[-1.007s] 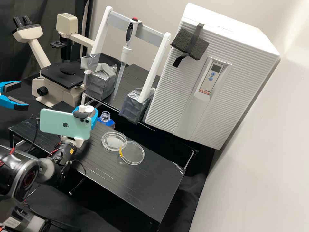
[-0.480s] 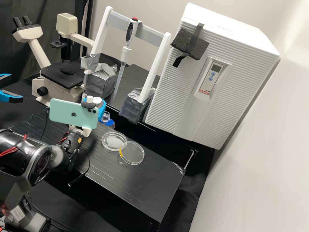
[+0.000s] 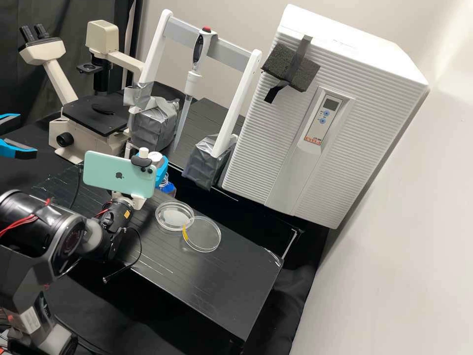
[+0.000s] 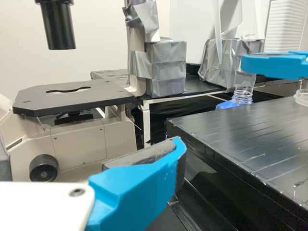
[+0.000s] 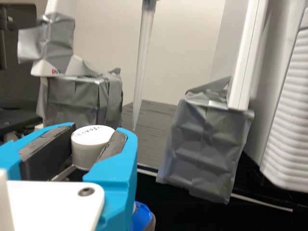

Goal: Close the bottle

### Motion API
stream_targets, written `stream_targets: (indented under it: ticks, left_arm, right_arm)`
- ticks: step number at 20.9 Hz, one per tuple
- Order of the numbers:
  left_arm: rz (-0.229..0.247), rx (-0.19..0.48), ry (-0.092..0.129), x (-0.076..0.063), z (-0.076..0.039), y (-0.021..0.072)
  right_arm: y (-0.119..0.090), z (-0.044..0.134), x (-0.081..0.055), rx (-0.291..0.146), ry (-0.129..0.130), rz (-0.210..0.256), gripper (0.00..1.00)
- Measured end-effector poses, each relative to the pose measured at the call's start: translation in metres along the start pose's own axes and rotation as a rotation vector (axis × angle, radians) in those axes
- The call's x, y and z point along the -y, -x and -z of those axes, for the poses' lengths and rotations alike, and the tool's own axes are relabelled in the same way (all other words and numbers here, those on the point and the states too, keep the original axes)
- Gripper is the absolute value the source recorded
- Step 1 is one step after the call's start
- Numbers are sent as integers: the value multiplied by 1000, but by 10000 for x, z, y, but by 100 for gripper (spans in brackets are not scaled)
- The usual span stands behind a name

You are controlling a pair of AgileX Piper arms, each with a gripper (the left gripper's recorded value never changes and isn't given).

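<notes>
Over the last second the right arm has carried its fingers away from the counter's near-left part and toward the back, until they came close beside the bottle (image 3: 169,187); the left gripper (image 3: 12,134) has drawn slightly toward the left edge of the high view.

The right gripper (image 3: 152,161) now hangs just left of the bottle and higher than it, its blue fingers (image 5: 111,166) clamped on a white cap (image 5: 92,139). The bottle's blue rim sits just under those fingers in the right wrist view. Cap and bottle mouth do not touch. A mint-green phone (image 3: 119,173) is mounted on that arm's wrist.

The bottle, clear-necked with blue liquid, stands upright near the back left edge of the black counter (image 3: 221,276). The left gripper is well apart from it, off the counter's left side, with its fingers spread wide and holding nothing.

Two clear petri dishes (image 3: 174,215) (image 3: 202,234) lie touching on the counter, near the bottle. Behind stand a microscope (image 3: 74,113), a pipette (image 3: 189,93) hanging in a white stand, and a white ribbed machine (image 3: 320,113).
</notes>
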State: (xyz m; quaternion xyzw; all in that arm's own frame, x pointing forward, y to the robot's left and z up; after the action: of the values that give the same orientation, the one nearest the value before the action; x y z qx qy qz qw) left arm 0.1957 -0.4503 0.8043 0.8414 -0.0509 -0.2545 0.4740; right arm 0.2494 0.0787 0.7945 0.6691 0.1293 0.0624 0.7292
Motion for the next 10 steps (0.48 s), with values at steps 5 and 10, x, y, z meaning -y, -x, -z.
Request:
stream_targets:
  ticks: [5, 10]
  left_arm:
    - [-13, 3, -14, -49, 18, -26]
    - [-5, 5, -6, -31, 26, -39]
  right_arm:
    - [-22, -69, 51, 35, 1, 11, 0]
    - [-33, -108, 90, 56, 3, 28, 0]
